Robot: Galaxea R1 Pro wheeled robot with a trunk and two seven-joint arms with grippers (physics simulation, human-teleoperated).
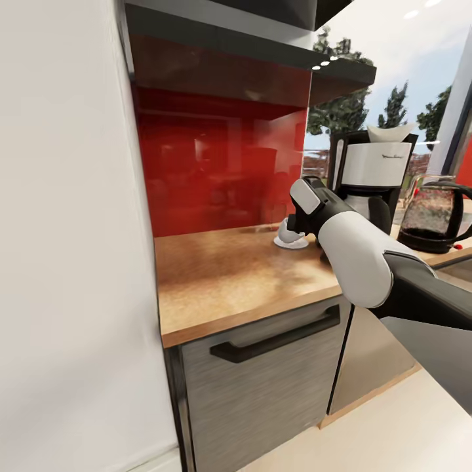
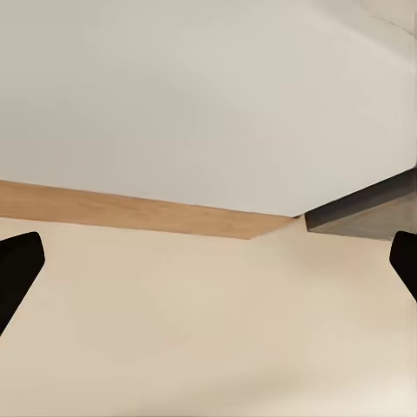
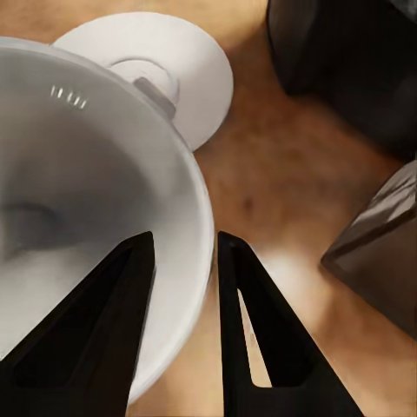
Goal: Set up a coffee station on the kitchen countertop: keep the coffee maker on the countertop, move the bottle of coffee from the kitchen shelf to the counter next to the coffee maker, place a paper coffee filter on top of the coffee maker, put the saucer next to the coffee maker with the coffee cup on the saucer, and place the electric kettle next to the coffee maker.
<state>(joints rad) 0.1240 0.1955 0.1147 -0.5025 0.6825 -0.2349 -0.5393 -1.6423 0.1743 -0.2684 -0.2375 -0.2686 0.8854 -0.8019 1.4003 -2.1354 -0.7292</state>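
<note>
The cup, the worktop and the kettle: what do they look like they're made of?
The cup looks like glazed white ceramic: smooth, with small glints on its inner wall. The worktop looks like light wood with a soft sheen, its surface mottled and grain-like. The kettle looks like clear glass over a black base, probably plastic: the body is see-through and catches reflections.
</note>
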